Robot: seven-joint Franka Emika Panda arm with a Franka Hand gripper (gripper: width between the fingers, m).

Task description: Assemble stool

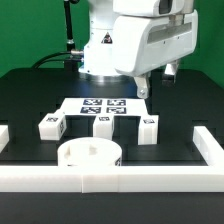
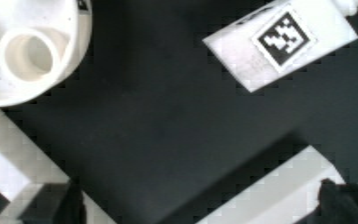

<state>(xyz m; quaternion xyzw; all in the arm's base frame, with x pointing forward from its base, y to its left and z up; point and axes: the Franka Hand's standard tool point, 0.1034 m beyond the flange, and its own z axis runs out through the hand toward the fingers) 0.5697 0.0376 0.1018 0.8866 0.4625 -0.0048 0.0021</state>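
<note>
The white round seat disc (image 1: 88,153) with its hollow centre lies near the front rail; it also shows in the wrist view (image 2: 19,55). Three small white tagged legs stand in a row behind it: one at the exterior view's left (image 1: 50,125), one in the middle (image 1: 102,125), one at the right (image 1: 150,126). One leg shows in the wrist view (image 2: 274,42), lying apart from the seat. My gripper (image 1: 144,88) hangs above the table in front of the right leg, near the rails' front right corner. In the wrist view the gripper (image 2: 194,210) is open with nothing between its dark fingertips (image 2: 341,202).
The marker board (image 1: 105,104) lies flat behind the legs. White border rails run along the front (image 1: 120,179), the left (image 1: 4,137) and the right (image 1: 209,148). A white strip (image 2: 300,185) shows close under the gripper in the wrist view.
</note>
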